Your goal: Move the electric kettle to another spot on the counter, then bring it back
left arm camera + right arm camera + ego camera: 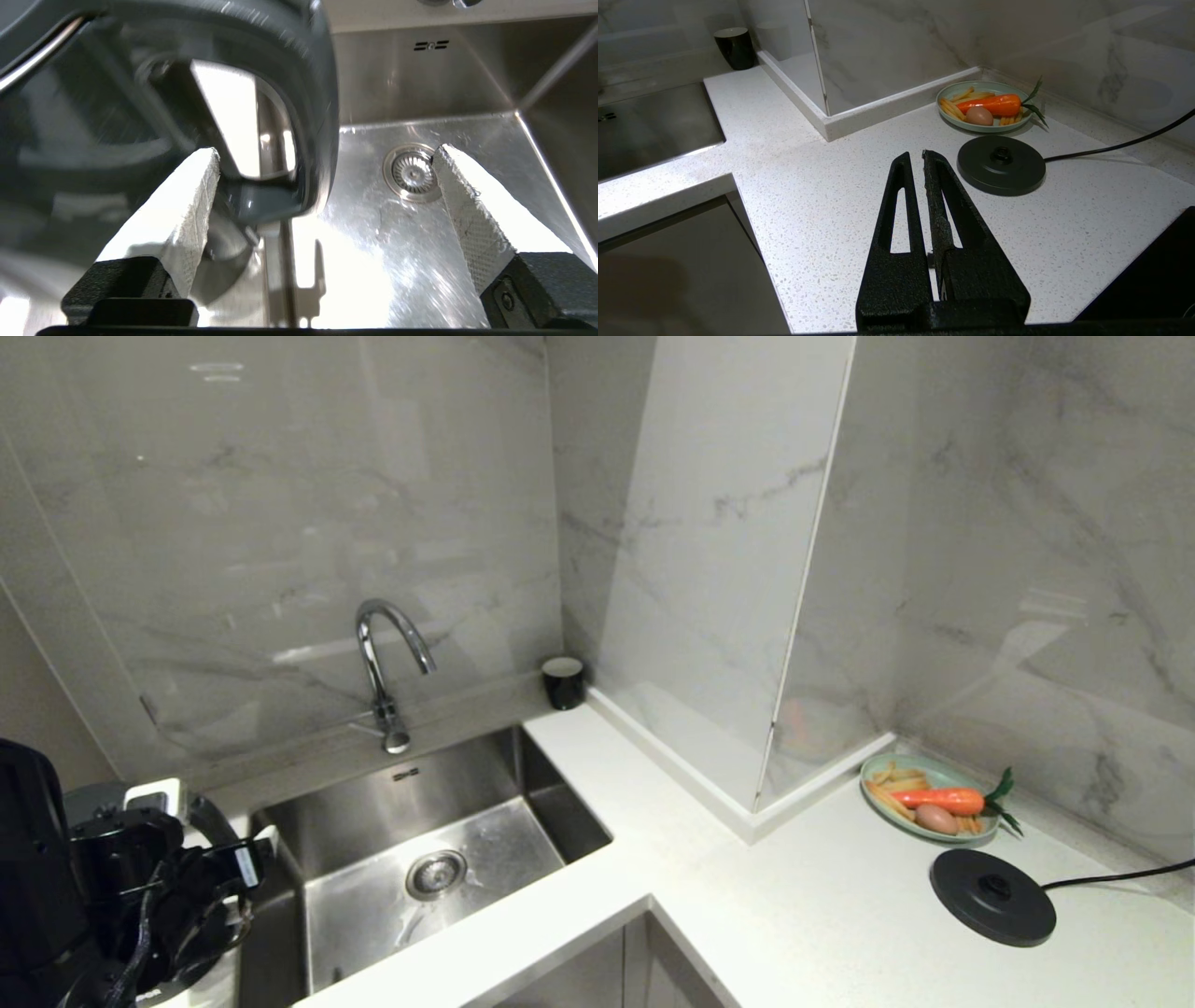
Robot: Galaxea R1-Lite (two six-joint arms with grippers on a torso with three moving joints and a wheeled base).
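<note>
The electric kettle point(33, 859), glossy black, stands at the far left edge of the head view, on the strip of counter left of the sink. My left arm point(177, 887) is right beside it, on the sink side. In the left wrist view the kettle's body point(70, 140) and loop handle point(322, 93) fill the near side. My left gripper point(327, 151) is open wide. The handle's lower end lies between the white fingers point(196, 196), close to one and apart from the other. My right gripper point(916, 156) hangs shut and empty above the white speckled counter point(808, 186).
The steel sink point(560, 821) with its tap point(383, 663) lies just right of the kettle. A black corded base disc point(992, 897) sits at the right, behind it a green plate point(873, 775) of toy food. A small black cup point(563, 682) stands by the wall corner.
</note>
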